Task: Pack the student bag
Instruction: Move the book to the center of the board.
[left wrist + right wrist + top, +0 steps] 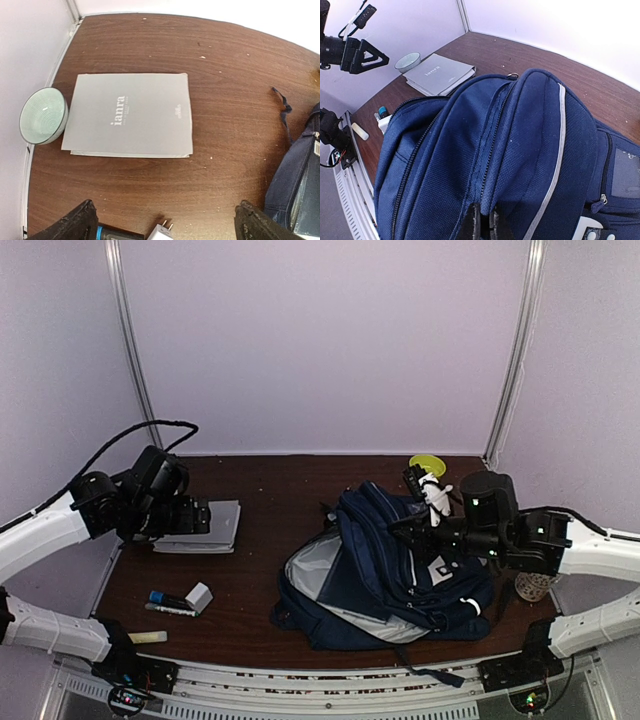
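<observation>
The student bag is a navy backpack with white trim, lying right of the table's middle, its grey-lined opening facing left. It fills the right wrist view and shows at the right edge of the left wrist view. My right gripper is shut on a fold of the bag's fabric by a zip seam and holds it raised; in the top view it is over the bag. My left gripper is open and empty, above the table near a grey book, over which it hovers in the top view.
A pale green bowl sits left of the book by the wall. A white charger and a blue-capped marker lie front left, with a pale stick nearer the edge. A yellow bowl is behind the bag and a mesh cup to its right.
</observation>
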Controlling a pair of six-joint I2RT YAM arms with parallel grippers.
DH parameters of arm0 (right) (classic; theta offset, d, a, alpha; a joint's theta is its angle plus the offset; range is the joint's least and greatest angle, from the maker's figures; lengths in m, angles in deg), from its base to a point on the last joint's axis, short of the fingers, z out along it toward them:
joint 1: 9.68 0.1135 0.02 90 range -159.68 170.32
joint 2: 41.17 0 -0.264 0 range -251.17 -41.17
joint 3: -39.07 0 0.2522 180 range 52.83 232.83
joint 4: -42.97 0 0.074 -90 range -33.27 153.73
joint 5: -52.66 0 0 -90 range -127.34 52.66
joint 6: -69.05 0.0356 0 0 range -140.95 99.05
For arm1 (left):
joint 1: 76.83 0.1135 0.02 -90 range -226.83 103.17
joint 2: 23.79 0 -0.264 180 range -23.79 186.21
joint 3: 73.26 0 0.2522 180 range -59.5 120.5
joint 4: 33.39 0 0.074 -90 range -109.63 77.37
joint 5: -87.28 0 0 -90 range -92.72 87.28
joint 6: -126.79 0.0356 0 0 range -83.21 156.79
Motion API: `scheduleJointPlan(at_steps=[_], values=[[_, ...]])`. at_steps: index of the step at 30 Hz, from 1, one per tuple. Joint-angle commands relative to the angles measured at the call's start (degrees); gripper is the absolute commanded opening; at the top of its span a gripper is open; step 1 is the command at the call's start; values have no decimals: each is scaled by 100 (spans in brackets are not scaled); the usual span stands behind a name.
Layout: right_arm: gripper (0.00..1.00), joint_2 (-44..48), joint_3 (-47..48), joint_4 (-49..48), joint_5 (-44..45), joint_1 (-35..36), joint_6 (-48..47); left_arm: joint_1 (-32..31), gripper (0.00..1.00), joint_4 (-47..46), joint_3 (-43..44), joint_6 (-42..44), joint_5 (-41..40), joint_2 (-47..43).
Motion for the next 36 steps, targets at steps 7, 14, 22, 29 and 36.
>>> scheduleJointPlan(at_steps=[7, 14, 22, 29, 36], values=[[0, 4, -466, -1046, 721, -124, -351, 457, 97, 429, -263, -777, -359, -292], [0, -382, -756, -1499, 658, -121, -257, 631, 95, 169, -759, -2053, -376, -537], [0, -450, -797, -1549, 747, -119, -223, 1320, 93, -492, -1274, -2488, 212, -482], [0, -236, -1011, -1702, 879, -120, -157, 1526, 88, -1136, -1418, -3090, 298, 41], [0, -265, -1009, -1697, 915, -119, -143, 1890, 82, -2495, -1892, -4042, 718, 701]])
